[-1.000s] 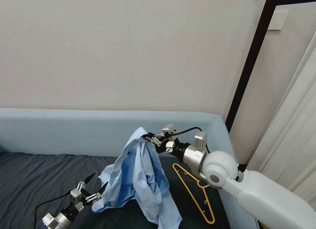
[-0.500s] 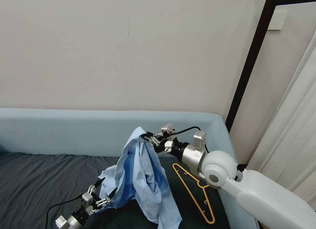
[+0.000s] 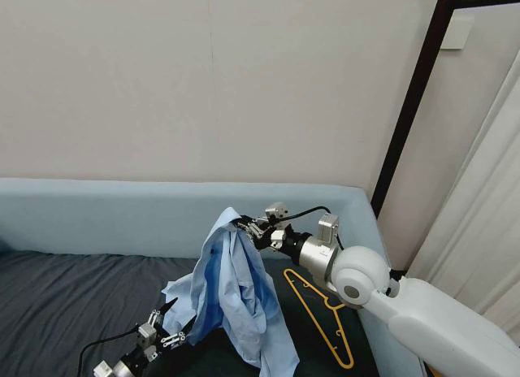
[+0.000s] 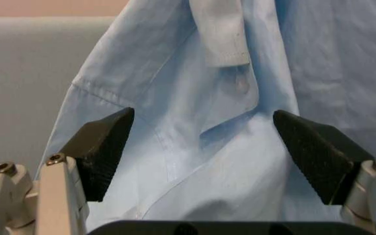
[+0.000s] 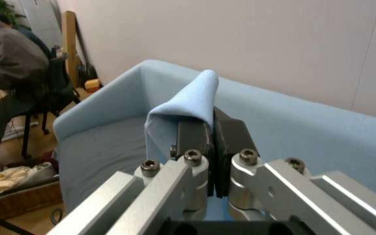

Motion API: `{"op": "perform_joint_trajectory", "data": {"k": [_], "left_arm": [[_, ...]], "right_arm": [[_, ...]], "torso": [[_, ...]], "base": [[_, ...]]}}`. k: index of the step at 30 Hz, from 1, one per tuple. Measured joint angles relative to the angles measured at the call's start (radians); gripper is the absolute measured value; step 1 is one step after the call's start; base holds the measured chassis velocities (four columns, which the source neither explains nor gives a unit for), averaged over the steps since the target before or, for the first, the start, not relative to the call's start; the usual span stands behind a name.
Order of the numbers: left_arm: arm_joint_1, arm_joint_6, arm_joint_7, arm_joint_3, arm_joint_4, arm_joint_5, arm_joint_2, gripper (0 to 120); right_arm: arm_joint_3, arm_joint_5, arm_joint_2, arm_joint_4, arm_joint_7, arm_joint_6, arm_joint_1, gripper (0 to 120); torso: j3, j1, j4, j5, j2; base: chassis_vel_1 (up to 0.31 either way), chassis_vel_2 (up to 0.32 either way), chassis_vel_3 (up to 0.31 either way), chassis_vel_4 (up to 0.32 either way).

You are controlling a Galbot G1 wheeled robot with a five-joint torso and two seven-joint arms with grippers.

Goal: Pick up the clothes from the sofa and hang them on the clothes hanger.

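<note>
A light blue shirt (image 3: 236, 296) hangs over the sofa seat, held up by its top edge. My right gripper (image 3: 242, 226) is shut on that edge; in the right wrist view the cloth (image 5: 188, 105) folds over the closed fingers (image 5: 195, 134). My left gripper (image 3: 171, 327) is open low in front of the shirt's lower left part. The left wrist view has the shirt's cuff and folds (image 4: 230, 49) close between the spread fingertips (image 4: 103, 147). A yellow clothes hanger (image 3: 318, 310) lies flat on the dark seat, right of the shirt.
The sofa has a pale blue back (image 3: 122, 210) and a dark grey seat (image 3: 57, 296). A dark pole (image 3: 410, 101) stands at the right, with a white curtain (image 3: 487, 231) beyond it. A seated person (image 5: 8, 54) is far off in the room.
My left gripper has moved right and down to the shirt's lower left part. The right gripper holds the shirt's top in about the same place.
</note>
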Motion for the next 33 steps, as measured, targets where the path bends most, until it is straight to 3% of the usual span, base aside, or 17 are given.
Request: {"op": "perform_joint_trajectory", "data": {"k": [12, 31, 33], "left_arm": [[-0.035, 0.005, -0.049, 0.014, -0.002, 0.037, -0.039, 86], [-0.042, -0.015, -0.073, 0.014, 0.010, 0.053, -0.066, 13], [-0.041, -0.016, -0.074, 0.014, 0.009, 0.053, -0.068, 11]], "right_arm": [[-0.003, 0.001, 0.003, 0.010, 0.001, 0.000, -0.013, 0], [0.006, 0.007, 0.002, 0.012, 0.002, 0.000, -0.008, 0], [0.006, 0.007, 0.003, 0.012, 0.002, 0.000, -0.008, 0]], "torso": [[0.000, 0.000, -0.0002, 0.0000, 0.000], [0.000, 0.000, -0.0001, 0.0000, 0.000], [0.000, 0.000, -0.0001, 0.0000, 0.000]], "base": [[0.000, 0.000, 0.000, 0.000], [0.000, 0.000, 0.000, 0.000], [0.000, 0.000, 0.000, 0.000]]}}
